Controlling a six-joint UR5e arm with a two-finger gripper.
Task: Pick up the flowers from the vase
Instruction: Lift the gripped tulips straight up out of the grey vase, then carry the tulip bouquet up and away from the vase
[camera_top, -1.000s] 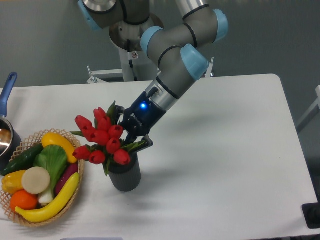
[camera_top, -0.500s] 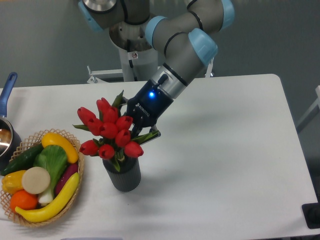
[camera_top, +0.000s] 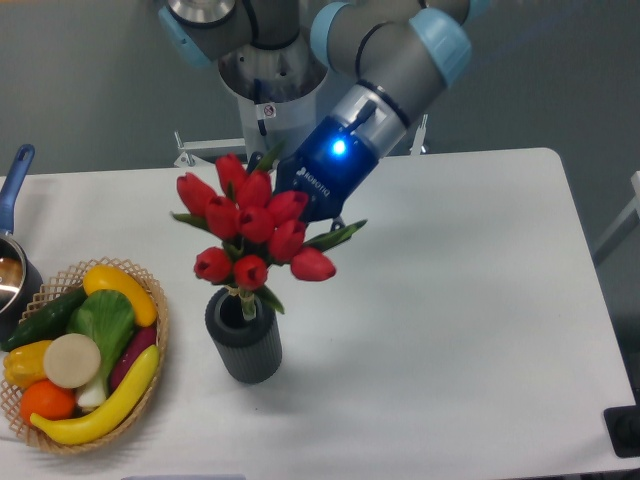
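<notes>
At the far left edge sits a dark pot with a blue handle (camera_top: 12, 215), and just beside it a round wicker basket (camera_top: 155, 345) holding toy vegetables: a yellow banana, a green cucumber, an orange and others. Next comes the short dark grey ribbed vase (camera_top: 243, 345), upright on the white table (camera_top: 450, 330). Above it hangs the bunch of red tulip buds with green leaves (camera_top: 250, 235), the heads well clear of the mouth and only the tied stem ends dipping into the opening. Behind the blooms, the arm's black gripper with a blue light (camera_top: 300, 215) clasps the bunch; its fingers are hidden by leaves, so the grip is probably on the stems. The lifting step looks nearly done. The next move calls for 1 straight upward pull, so the stem tips clear the rim without tipping the vase.
</notes>
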